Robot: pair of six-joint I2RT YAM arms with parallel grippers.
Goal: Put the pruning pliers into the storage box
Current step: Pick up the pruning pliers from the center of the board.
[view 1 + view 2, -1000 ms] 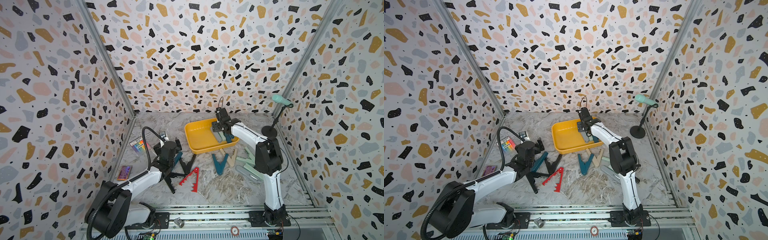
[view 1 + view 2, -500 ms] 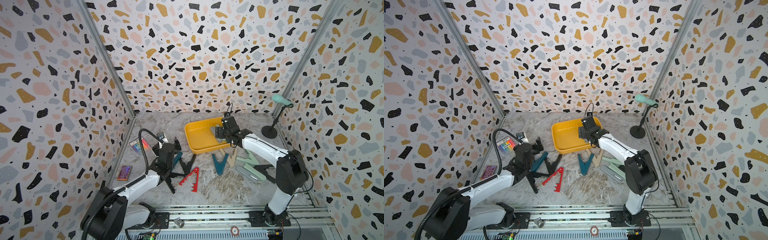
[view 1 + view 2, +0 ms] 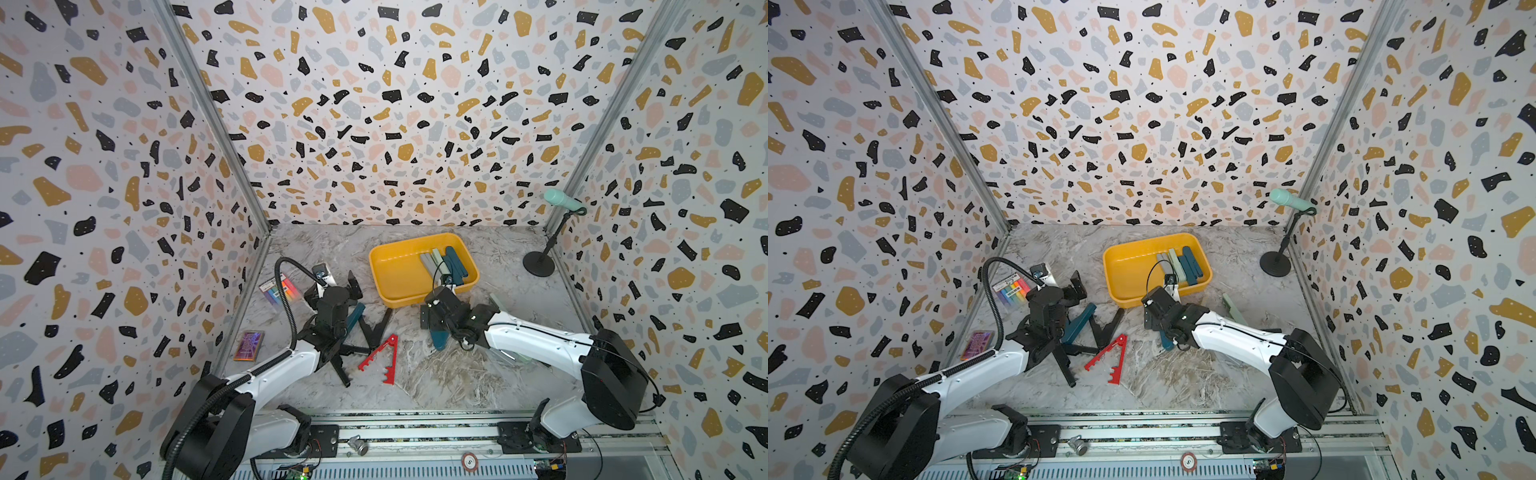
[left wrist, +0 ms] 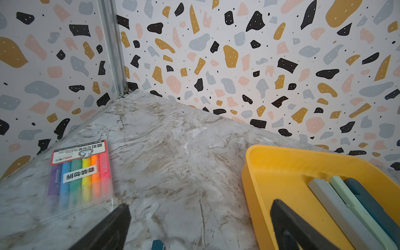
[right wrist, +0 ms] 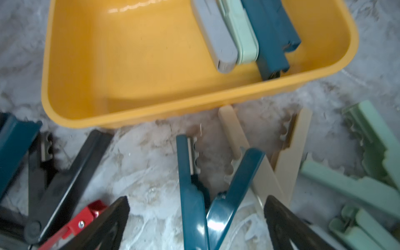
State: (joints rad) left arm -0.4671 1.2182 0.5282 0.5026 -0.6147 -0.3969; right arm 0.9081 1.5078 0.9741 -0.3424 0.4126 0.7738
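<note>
Pruning pliers [image 5: 240, 36]: 4 folded, grey, mint, two teal, side by side in storage box [image 5: 173, 108] | others on worktop [image 4: 173, 140] beside it | right claw [image 5: 196, 197] spread, empty, over open teal pair [image 5: 188, 173] | left claw [image 4: 199, 203] spread, empty

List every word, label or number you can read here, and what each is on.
"deli": red header of the highlighter packet, upside down in the left wrist view.
"套装勿拆": white sticker across the same packet.
The header's finer print is too small to read surely.
Purple card: print too blurred to read.
Round badge at the front: mark too small to read.
</note>
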